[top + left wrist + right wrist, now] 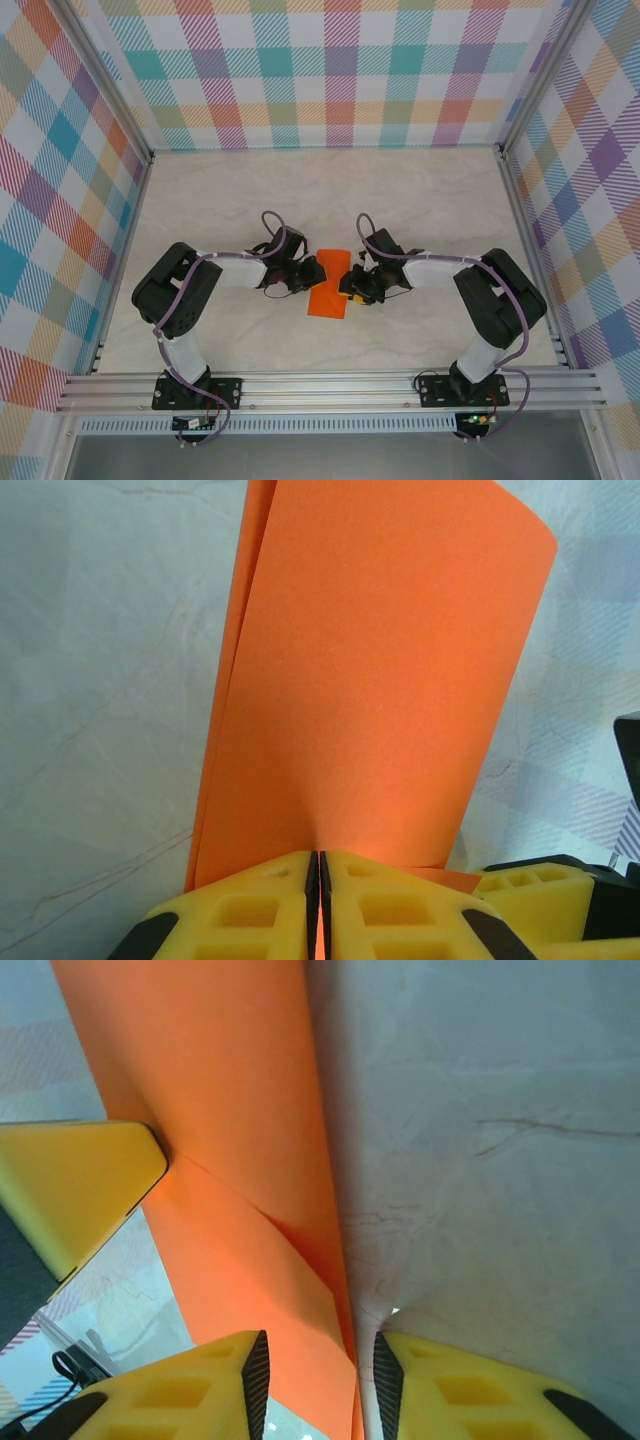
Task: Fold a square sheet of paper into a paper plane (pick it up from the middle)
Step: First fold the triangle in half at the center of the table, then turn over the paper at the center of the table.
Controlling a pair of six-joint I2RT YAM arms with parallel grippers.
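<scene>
The square sheet of paper (328, 298) is bright orange and lies doubled over at the table's middle, between my two grippers. My left gripper (312, 272) rests on top of it, in from its left edge. In the left wrist view the two layers of the sheet (370, 680) rise from the gripper (318, 880), whose nearly closed jaws rest on top of them. My right gripper (350, 284) is at the sheet's right edge. In the right wrist view the gripper (320, 1385) stands open, and the sheet (220, 1090), with a diagonal crease, runs loosely through the gap. The left gripper's yellow finger (70, 1190) touches the sheet there.
The pale marbled table (300, 190) is walled by checked panels at the back and both sides. An aluminium rail (330, 390) with both arm bases runs along the near edge. Both arms reach inward and meet close together at the centre.
</scene>
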